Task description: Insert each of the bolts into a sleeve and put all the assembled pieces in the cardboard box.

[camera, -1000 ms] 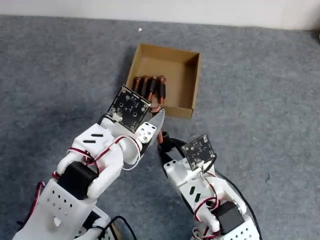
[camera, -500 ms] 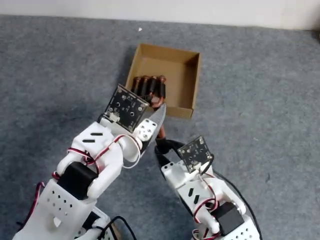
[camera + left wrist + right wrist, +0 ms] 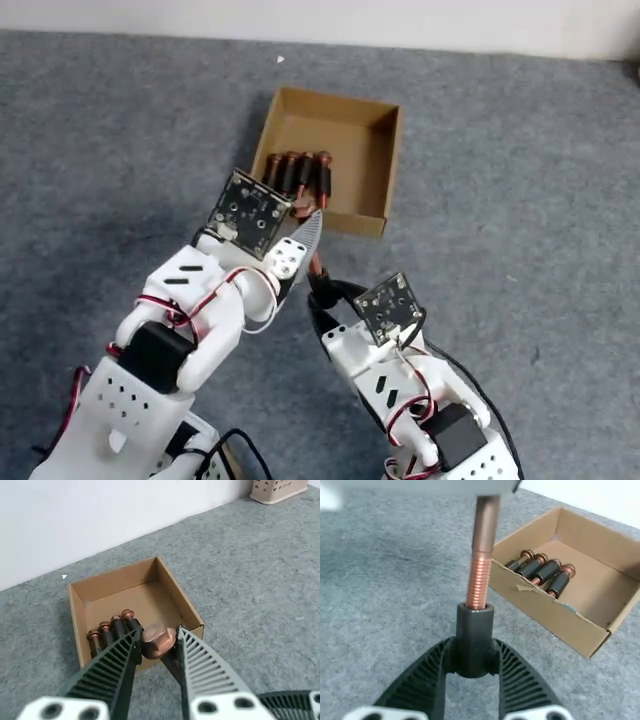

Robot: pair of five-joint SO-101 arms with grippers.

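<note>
Cardboard box [image 3: 356, 222] sits open on the grey tabletop [image 3: 520, 150], just beyond both arms. Four finished pieces [image 3: 298, 175] lie side by side against one wall inside it, so that much of the job looks done. A fifth piece is half made just in front of the box. The right claw [image 3: 474, 652] pinches a black sleeve [image 3: 475, 630] upright, and the left claw [image 3: 158, 632] pinches the head of a copper bolt [image 3: 159, 641]. The bolt's tip sits in the sleeve's mouth, with most of the thread showing above. Left to do, by the look of it: push the bolt home and put this piece in the box.
</note>
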